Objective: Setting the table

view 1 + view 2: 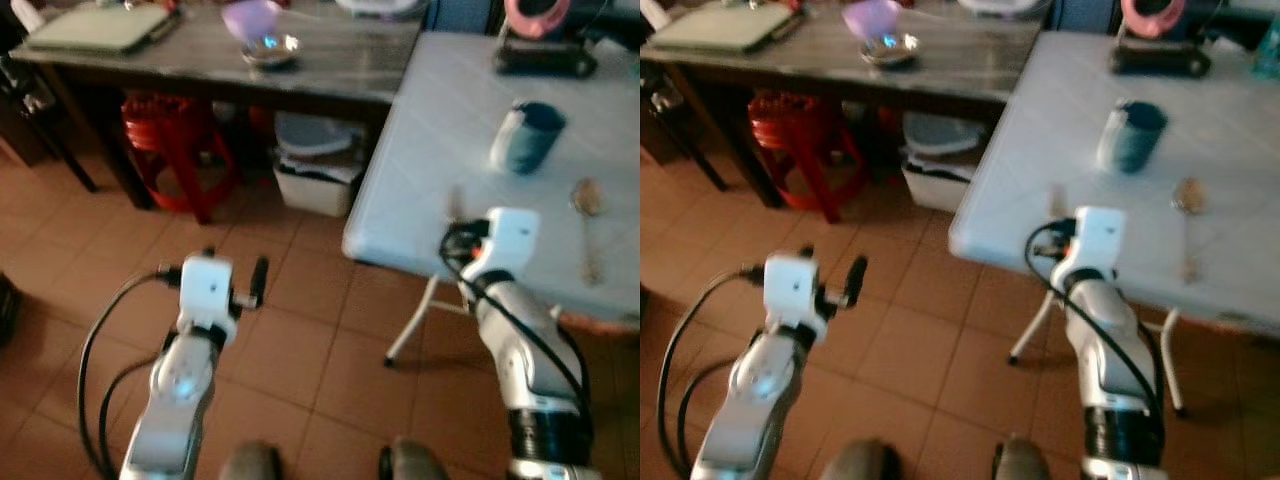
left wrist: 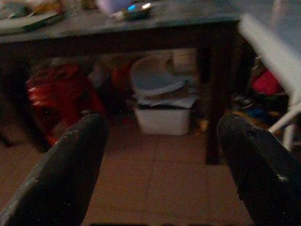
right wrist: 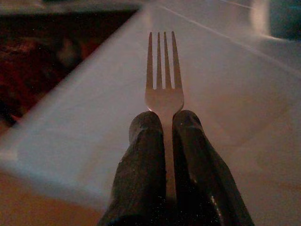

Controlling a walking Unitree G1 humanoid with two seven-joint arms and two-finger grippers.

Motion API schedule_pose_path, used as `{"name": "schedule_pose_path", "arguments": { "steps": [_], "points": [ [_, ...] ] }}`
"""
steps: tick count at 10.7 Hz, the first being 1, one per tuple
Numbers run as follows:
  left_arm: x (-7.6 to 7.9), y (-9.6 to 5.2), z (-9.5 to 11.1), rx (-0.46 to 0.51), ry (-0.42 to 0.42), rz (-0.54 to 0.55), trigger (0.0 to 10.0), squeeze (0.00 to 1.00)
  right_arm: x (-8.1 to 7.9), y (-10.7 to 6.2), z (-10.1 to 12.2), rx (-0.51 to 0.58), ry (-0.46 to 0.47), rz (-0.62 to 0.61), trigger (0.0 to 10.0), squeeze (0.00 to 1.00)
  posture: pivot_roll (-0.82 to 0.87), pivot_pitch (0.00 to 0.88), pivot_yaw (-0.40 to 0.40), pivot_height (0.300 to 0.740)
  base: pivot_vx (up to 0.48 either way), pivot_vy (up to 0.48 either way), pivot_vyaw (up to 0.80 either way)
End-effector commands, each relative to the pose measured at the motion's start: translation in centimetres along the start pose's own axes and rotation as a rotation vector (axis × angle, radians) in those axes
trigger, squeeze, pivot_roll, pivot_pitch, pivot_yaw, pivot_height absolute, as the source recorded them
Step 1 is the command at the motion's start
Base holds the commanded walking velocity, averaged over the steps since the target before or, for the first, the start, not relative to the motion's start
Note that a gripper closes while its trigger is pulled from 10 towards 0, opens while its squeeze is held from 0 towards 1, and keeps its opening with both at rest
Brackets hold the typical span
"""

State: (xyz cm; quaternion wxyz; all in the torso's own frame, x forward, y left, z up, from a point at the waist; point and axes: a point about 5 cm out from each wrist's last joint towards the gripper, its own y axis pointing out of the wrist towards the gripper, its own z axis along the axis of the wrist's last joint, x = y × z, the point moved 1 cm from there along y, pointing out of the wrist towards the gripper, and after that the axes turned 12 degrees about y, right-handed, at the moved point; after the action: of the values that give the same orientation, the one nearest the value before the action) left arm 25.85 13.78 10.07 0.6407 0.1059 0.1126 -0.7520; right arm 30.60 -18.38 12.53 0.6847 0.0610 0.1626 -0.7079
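My right gripper [image 3: 164,123] is shut on a metal fork [image 3: 162,75], its tines pointing out over the near corner of the white table [image 1: 430,130]. The fork [image 1: 456,206] sticks up just past the right wrist. On that table stand a dark blue cup [image 1: 528,136] and a spoon [image 1: 587,205] lying to its right. My left gripper [image 2: 162,155] is open with nothing in it, held at about table-top height over the tiled floor, left of the white table.
A dark wooden table [image 1: 330,65] at the back carries a purple bowl [image 1: 252,20], a metal dish [image 1: 270,48] and a green board [image 1: 100,27]. Under it stand a red stool [image 1: 170,140] and a white bin [image 1: 318,165]. A pink item [image 1: 540,35] sits at the white table's far edge.
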Motion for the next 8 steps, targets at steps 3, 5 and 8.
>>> {"name": "schedule_pose_path", "arguments": {
  "steps": [3,5,8],
  "points": [
    [-0.2,0.8,0.6,0.033,0.032,0.012,10.0,0.00,-1.4,-0.1,1.1,0.087,-0.015,0.053,0.0,0.00,-0.04,0.051,0.048,0.740,0.283,0.389,0.00],
    [0.2,0.7,0.8,0.061,0.029,-0.014,10.0,0.00,-1.7,-0.9,1.6,0.158,-0.046,0.079,0.0,0.00,-0.04,0.047,0.047,0.740,0.377,0.291,0.00],
    [0.0,0.7,0.8,0.058,0.023,0.003,10.0,0.00,-1.4,-2.4,0.6,0.172,-0.065,0.073,0.0,0.00,-0.04,0.044,0.050,0.740,0.471,0.000,0.00]
  ]
}}
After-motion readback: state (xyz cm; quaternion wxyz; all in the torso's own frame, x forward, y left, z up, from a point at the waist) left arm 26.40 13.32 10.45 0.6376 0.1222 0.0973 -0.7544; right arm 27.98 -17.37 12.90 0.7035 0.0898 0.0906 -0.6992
